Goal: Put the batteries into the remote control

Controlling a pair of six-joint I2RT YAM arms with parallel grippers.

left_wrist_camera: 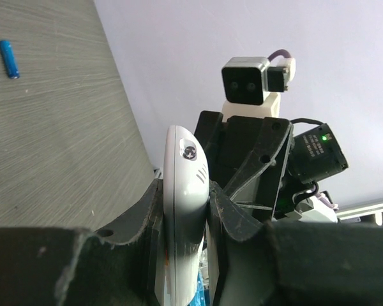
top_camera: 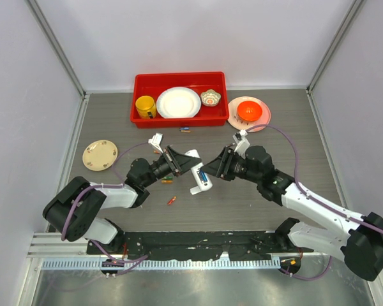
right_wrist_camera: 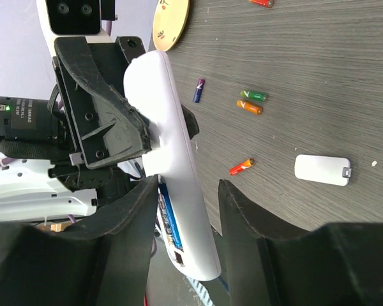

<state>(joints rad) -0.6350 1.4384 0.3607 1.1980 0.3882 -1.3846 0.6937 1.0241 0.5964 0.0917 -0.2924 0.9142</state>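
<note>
My left gripper is shut on the remote control, a slim white oblong held off the table at mid-table. A blue battery lies in its recessed slot. My right gripper straddles the remote's lower end with its jaws open: one finger lies against the slot side and a gap shows on the other. Loose batteries lie on the table: a red-orange one, a green one, an orange one, a dark one and a blue one.
The flat white cover lies on the table by the remote's lower end. A beige plate sits at the left. A red bin with a yellow mug, a white plate and a small bowl stands at the back, a pink plate with an orange bowl beside it.
</note>
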